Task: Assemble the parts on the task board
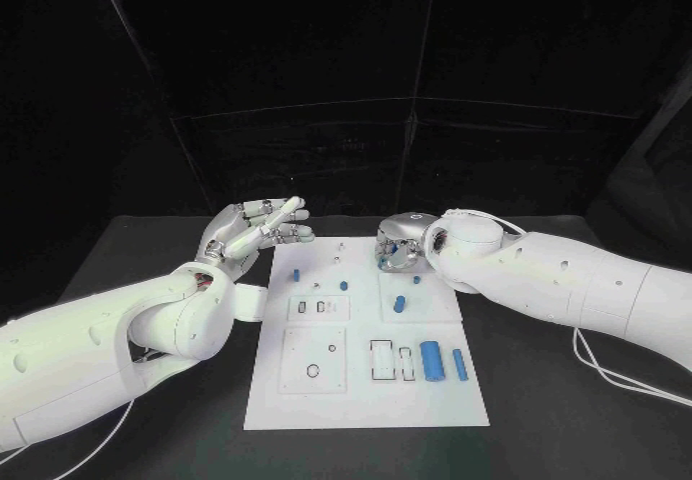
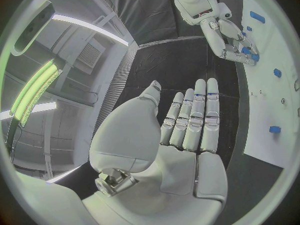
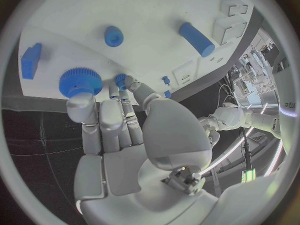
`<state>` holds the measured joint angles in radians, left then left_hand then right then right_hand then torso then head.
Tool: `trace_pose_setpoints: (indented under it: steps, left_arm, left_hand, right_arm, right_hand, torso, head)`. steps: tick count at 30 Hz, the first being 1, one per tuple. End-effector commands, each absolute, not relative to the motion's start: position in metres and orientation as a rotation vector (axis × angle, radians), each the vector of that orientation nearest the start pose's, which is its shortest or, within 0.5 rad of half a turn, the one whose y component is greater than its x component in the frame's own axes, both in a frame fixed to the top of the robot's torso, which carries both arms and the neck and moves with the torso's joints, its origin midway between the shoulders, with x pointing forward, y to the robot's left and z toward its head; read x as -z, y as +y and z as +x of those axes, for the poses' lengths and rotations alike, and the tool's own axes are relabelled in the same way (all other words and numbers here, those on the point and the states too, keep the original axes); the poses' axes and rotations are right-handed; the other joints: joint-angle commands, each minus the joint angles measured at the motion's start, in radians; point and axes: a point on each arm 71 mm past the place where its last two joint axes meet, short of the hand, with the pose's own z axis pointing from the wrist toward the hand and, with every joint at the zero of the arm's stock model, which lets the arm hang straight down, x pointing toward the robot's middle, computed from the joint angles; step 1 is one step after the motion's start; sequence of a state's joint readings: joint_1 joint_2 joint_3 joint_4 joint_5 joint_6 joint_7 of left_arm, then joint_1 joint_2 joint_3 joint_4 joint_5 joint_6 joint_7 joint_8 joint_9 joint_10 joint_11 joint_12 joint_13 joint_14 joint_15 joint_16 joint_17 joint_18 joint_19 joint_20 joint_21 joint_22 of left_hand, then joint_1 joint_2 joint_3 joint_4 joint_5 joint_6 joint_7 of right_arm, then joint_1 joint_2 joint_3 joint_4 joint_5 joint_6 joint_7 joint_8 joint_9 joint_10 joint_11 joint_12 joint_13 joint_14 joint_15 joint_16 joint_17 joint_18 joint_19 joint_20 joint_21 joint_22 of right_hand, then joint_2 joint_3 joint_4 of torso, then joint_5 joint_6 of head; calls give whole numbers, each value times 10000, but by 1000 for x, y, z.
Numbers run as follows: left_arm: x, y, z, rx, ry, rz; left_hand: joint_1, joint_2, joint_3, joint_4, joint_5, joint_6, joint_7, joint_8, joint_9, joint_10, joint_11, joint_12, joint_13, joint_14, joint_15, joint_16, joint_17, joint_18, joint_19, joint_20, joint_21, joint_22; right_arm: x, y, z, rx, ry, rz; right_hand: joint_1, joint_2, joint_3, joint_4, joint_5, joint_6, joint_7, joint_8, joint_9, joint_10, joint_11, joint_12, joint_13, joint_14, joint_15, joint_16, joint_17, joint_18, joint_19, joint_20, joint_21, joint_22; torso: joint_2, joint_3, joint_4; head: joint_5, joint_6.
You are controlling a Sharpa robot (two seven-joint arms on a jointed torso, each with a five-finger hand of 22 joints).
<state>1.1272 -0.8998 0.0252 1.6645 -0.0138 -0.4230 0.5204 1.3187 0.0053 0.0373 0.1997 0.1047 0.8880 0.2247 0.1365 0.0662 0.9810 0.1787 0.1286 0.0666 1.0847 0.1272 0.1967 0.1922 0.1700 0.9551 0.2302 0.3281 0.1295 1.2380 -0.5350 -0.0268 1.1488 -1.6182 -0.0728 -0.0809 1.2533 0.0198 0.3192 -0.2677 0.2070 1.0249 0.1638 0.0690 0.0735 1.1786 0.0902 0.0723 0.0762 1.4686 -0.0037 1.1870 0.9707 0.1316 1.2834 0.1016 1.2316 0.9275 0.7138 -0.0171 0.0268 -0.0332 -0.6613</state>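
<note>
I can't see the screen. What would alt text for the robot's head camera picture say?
Two white robot arms reach over a white task board on a black table. The right hand bends down over the board's far edge; the left hand hovers open beside the board. Small blue parts lie scattered on the board.

White part at the right wrist view's edge reads "edu" (cut off).

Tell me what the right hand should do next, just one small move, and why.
Probably close the right hand on the small blue part at its fingertips. They reach down to the far end of the task board, beside the blue gear, but a firm hold isn't clear. The left hand hovers open, off the board's left edge.
</note>
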Motion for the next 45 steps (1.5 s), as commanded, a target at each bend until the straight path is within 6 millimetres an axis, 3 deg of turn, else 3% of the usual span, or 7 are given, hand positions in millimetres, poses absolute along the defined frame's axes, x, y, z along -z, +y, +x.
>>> trace_pose_setpoints:
  steps: [1, 9, 15, 27, 34, 45]
  left_arm:
    - [167, 203, 461, 16151, 12680, -10718]
    - [167, 203, 461, 16156, 12701, -10722]
    - [166, 204, 461, 16145, 12708, -10724]
    - [166, 206, 461, 16114, 12691, -10723]
    - [166, 206, 462, 16132, 12689, -10715]
    - [163, 205, 461, 16197, 12677, -10659]
  left_hand:
    - [73, 21, 3, -42, -57, 54, 98, -65, -9, 22, 17, -62, -15, -42, -6, -54, 14, 122, 65, 14, -15, -16]
    - [77, 26, 3, -47, -56, 55, 101, -70, -9, 22, 19, -69, -15, -44, -4, -62, 16, 122, 66, 15, -18, -19]
    - [77, 26, 3, -47, -56, 55, 101, -70, -9, 22, 19, -69, -15, -44, -4, -62, 16, 122, 66, 15, -18, -19]
    - [78, 29, 3, -48, -55, 55, 102, -72, -9, 21, 20, -71, -15, -45, -3, -65, 17, 122, 66, 15, -19, -20]
    - [84, 41, 3, -54, -55, 54, 108, -81, -9, 18, 25, -84, -16, -48, 0, -79, 21, 122, 66, 18, -25, -25]
    - [90, 46, 4, -61, -54, 55, 108, -85, -9, 19, 26, -90, -15, -48, 1, -86, 24, 122, 66, 19, -27, -28]
  right_arm:
    - [195, -143, 551, -4700, 18060, -4119]
    - [196, -142, 552, -4707, 18016, -4106]
    - [194, -142, 553, -4813, 17720, -4035]
    - [176, -140, 544, -5556, 15775, -3442]
    - [174, -129, 551, -5641, 15352, -3245]
    - [176, -104, 559, -5857, 15269, -3251]
  right_hand:
    - [21, 92, 88, -10, -41, 91, -5, 35, 13, 74, -9, 69, 4, 213, 34, 53, 19, -115, 54, 13, 56, 35]
    - [87, 119, 336, -13, -89, 198, -14, 40, 20, 164, -22, 73, 8, 199, 23, 122, 40, -124, 39, 4, 161, 139]
    - [149, 149, 584, 20, -121, 418, -59, 94, 50, 367, -79, 126, 42, 179, -16, 140, -35, -219, 265, -23, 525, 711]
    - [286, 124, 887, -1, -101, 659, -95, 145, 83, 612, -141, 181, 107, 154, -69, 83, -260, -294, 440, -70, 828, 1165]
    - [290, 90, 923, -9, -107, 673, -97, 140, 83, 621, -140, 172, 113, 158, -71, 105, -247, -299, 447, -72, 853, 1196]
    - [242, 26, 978, 25, -171, 647, -78, 98, 70, 589, -123, 123, 112, 154, -59, 116, -276, -302, 437, -67, 884, 1222]
  torso:
    - [7, 4, -1]
    - [40, 14, 2]
    - [59, 15, -5]
    - [76, 0, 25]
    - [121, 23, 46]
    - [288, 7, 113]
  head:
    - [0, -3]
    - [6, -13]
    - [-2, 1]
    - [39, 71]
    - [84, 123]
    - [49, 257]
